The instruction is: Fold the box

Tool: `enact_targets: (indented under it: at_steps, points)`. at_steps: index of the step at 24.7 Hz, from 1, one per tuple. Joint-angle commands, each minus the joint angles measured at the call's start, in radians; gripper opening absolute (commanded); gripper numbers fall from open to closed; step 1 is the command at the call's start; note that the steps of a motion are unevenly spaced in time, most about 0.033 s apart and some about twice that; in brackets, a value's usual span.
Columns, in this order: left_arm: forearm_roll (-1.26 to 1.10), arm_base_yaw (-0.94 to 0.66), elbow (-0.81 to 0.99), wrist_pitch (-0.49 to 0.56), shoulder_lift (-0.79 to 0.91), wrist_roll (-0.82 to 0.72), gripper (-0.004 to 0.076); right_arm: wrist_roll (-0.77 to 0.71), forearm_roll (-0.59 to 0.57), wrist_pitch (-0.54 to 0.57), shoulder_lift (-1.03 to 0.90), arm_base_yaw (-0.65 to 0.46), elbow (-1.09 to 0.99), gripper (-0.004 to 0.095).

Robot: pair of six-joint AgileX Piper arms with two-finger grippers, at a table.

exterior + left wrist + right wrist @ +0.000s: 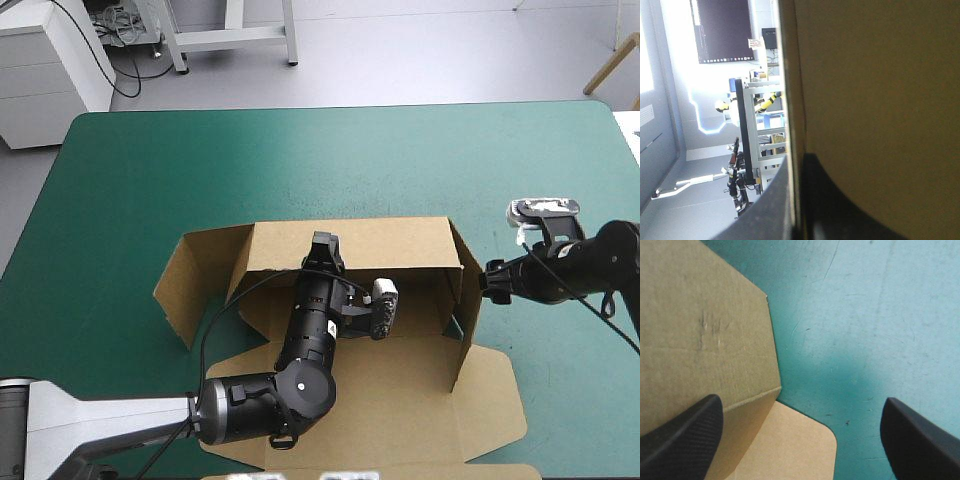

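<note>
Left claw: the left claw [322,243] is all but closed and pinches the top edge of the box's [400,400] far wall [390,245]; in its wrist view one black finger [767,210] sits on each side of the board's edge, with the sheet between them
Right claw: the right claw [487,277] is spread wide and holds nothing; its black fingers [682,440] stand well apart, one in front of the box's right wall [466,320], the other over bare cover; whether the first touches the board cannot be told
Right claw place: at 3 o'clock of the box, just outside the right wall, pointing toward 9 o'clock
Left arm: the left arm [300,350] comes in from 7 o'clock and reaches toward 12 o'clock over the box's floor
Count: one box, two claws, two fingers on each; three walls stand raised, the far one, the left one and the right one
Box place: on the teal-green cover [150,170], from the table's middle toward 6 o'clock, its flat panel [380,430] reaching close to the near edge
Box axis: the far wall's long axis runs from 9 to 3 o'clock; the right wall runs from 12 to 6 o'clock
Box pointing: the flat panel extends toward 6 o'clock; the left flap [195,280] splays out toward 9 o'clock; the box is open toward 6 o'clock
</note>
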State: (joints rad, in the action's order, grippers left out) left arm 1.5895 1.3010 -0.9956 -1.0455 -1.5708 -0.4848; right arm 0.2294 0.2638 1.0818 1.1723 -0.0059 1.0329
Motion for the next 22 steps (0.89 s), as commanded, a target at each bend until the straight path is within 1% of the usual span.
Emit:
enact_targets:
  at_steps: [1, 6, 9, 14, 15, 16, 18, 19, 20, 22]
  points:
    - [0.062, 0.006, -0.025, -0.051, 0.040, -0.005, -0.0010, 0.062, 0.087, -0.078, -0.068, -0.006, -0.052, 0.0783]
    - [0.062, 0.006, -0.025, -0.053, 0.040, -0.005, -0.0010, 0.210, 0.235, -0.121, -0.126, -0.006, -0.135, 0.0783]
    - [0.062, 0.006, -0.025, -0.053, 0.040, -0.005, -0.0010, 0.275, 0.308, -0.143, -0.163, -0.006, -0.180, 0.0782]
    - [0.062, 0.006, -0.025, -0.053, 0.040, -0.005, -0.0010, 0.325, 0.354, -0.230, -0.225, -0.006, -0.272, 0.0783]
    - [0.062, 0.006, -0.025, -0.053, 0.040, -0.005, -0.0010, 0.355, 0.368, -0.262, -0.244, -0.006, -0.306, 0.0783]
    - [0.062, 0.006, -0.025, -0.053, 0.040, -0.007, -0.0010, 0.389, 0.380, -0.268, -0.249, -0.003, -0.318, 0.0783]
    - [0.060, 0.006, -0.025, -0.053, 0.040, -0.007, -0.0010, 0.409, 0.401, -0.340, -0.259, 0.037, -0.364, 0.0783]
    - [0.060, 0.006, -0.025, -0.053, 0.040, -0.007, -0.0010, 0.411, 0.401, -0.416, -0.259, 0.090, -0.388, 0.0782]
    - [0.060, 0.006, -0.025, -0.053, 0.040, -0.007, -0.0010, 0.411, 0.401, -0.445, -0.259, 0.121, -0.398, 0.0782]
    - [0.060, 0.006, -0.025, -0.046, 0.040, -0.007, -0.0010, 0.386, 0.399, -0.573, -0.259, 0.235, -0.421, 0.0782]
